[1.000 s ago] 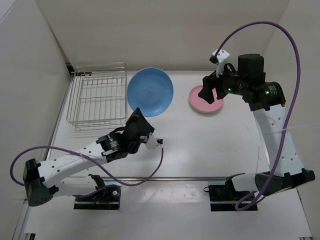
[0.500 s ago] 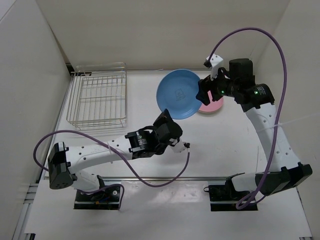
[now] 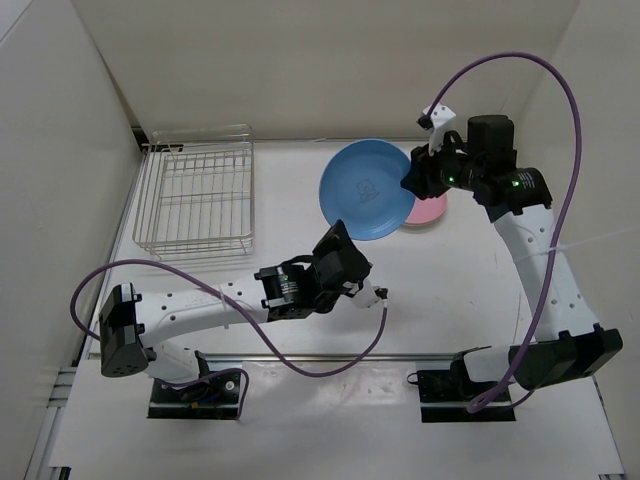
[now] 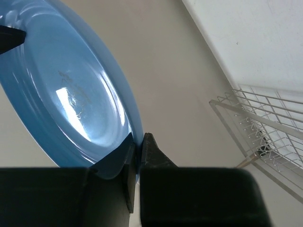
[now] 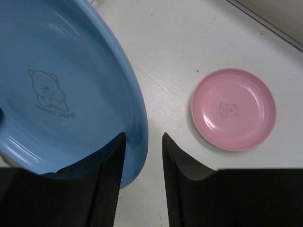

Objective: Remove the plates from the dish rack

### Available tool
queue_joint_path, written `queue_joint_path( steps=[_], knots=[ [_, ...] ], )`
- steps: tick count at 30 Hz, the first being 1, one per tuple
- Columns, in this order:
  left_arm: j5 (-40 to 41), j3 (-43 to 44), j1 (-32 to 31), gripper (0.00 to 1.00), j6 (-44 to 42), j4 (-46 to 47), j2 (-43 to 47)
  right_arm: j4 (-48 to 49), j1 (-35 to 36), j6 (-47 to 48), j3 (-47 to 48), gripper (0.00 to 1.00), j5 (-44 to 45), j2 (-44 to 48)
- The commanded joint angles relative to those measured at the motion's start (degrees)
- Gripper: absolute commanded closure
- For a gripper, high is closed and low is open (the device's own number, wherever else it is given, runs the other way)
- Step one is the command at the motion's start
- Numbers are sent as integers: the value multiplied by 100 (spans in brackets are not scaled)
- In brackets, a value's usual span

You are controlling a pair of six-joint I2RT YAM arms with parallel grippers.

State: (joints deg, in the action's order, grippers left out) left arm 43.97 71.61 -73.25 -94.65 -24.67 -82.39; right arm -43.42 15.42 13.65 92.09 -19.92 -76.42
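At the middle of the desk, our left tool is clamped on the rim of the blue plate. In the left wrist view the two fingers pinch the plate's edge with the rim between them. The plate rises from the tool toward 12 o'clock in the top view and is tilted, with its hollow face turned up to the camera. A small bear drawing shows on that face in the right wrist view.

At 3 o'clock of the blue plate sits our right tool. Its jaws stand apart, and in its own view the plate's rim lies in the gap between the fingers. We cannot tell whether either finger touches the plate.

The pink plate lies flat on the desk at 3 o'clock of the blue plate. From above it is partly covered by the right tool and the blue plate's edge.

The rack stands well apart at 9 o'clock of the blue plate, against the left wall.
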Motion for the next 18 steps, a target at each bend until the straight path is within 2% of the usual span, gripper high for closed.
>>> queue_joint_path(
  steps=[1,2,3,4,6,7,8,10,11,14,16,17,18],
  knots=[
    [121,28,-31,89,17,489,144,211,-205,-274,-51,59,-678,-22],
    [121,-50,-31,89,-44,567,144,211,-258,-327,-51,59,-1045,-83],
    [121,-129,-31,89,-45,716,144,211,-259,-389,-51,64,-1171,-83],
    [121,-130,-31,89,-97,787,144,211,-337,-459,-51,76,-1285,-136],
    [121,-209,-31,89,-97,857,206,211,-408,-460,-112,85,-1513,-136],
    [121,-209,-31,89,-97,858,206,211,-478,-512,-113,98,-1584,-136],
    [121,-261,30,89,-97,858,206,211,-531,-573,-113,100,-1585,-136],
    [121,-262,92,83,-97,858,258,211,-584,-574,-165,100,-1515,-136],
    [121,-262,162,72,-97,858,258,272,-636,-644,-165,100,-1515,-136],
    [60,-192,277,60,60,911,259,439,-750,-854,-314,100,-1278,-83],
    [-1,26,337,55,306,911,259,614,-813,-1004,-376,100,-1041,-83],
    [-2,141,338,54,377,911,180,694,-891,-1126,-429,100,-605,-83],
    [-2,255,416,49,438,911,127,755,-1013,-1336,-429,100,-409,-83]
  ],
)
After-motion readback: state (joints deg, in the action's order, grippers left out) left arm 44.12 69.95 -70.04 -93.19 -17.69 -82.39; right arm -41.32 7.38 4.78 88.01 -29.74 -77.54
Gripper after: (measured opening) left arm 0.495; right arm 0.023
